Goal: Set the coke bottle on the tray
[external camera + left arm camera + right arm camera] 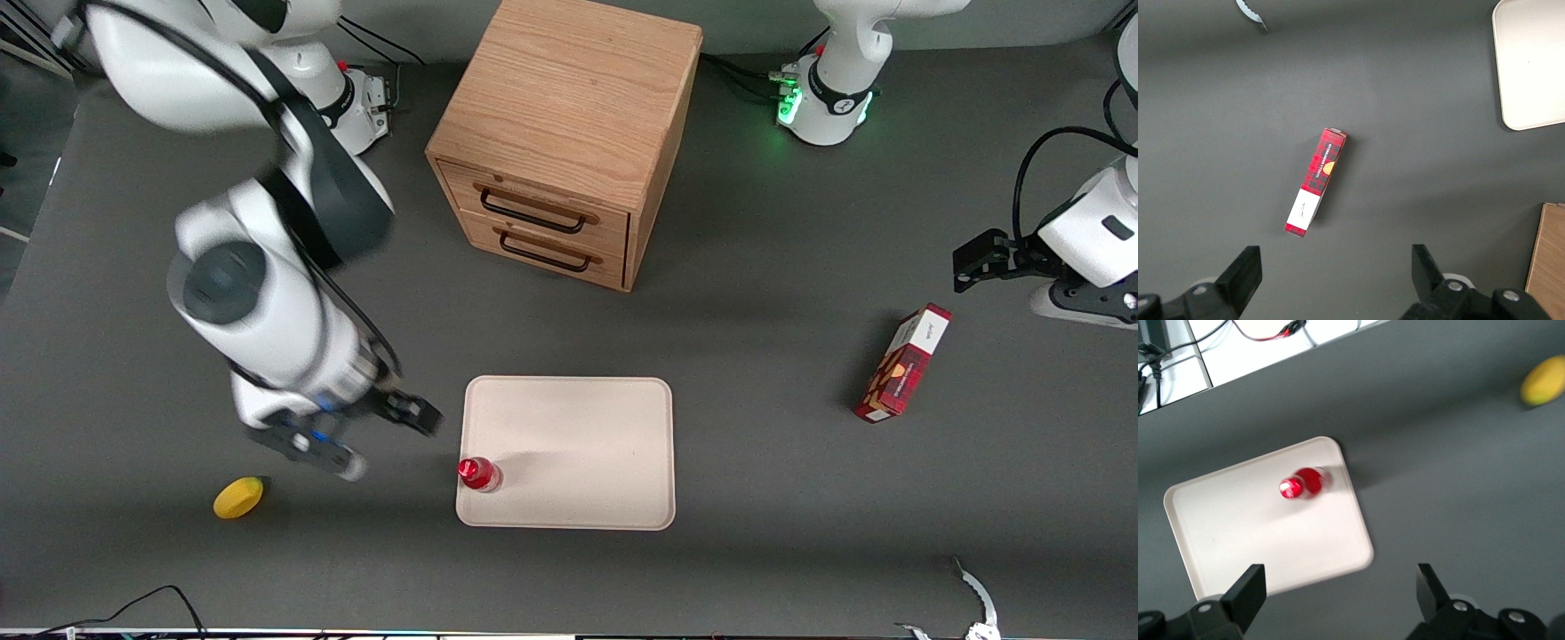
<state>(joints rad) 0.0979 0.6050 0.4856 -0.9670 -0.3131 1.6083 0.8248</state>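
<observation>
The small red coke bottle [478, 474] stands upright on the cream tray [587, 436], in the tray's corner nearest the front camera, toward the working arm's end. It also shows in the right wrist view [1303, 483], on the tray [1251, 533]. My right gripper [387, 440] is open and empty. It hangs above the bare table beside the tray, apart from the bottle, toward the working arm's end. In the right wrist view the gripper [1339, 581] has its fingers spread wide over the tray's edge and the table.
A yellow lemon [238, 497] lies on the table near the gripper, nearer the front camera. A wooden two-drawer cabinet [569, 133] stands farther from the camera than the tray. A red-and-white carton [902, 363] lies toward the parked arm's end.
</observation>
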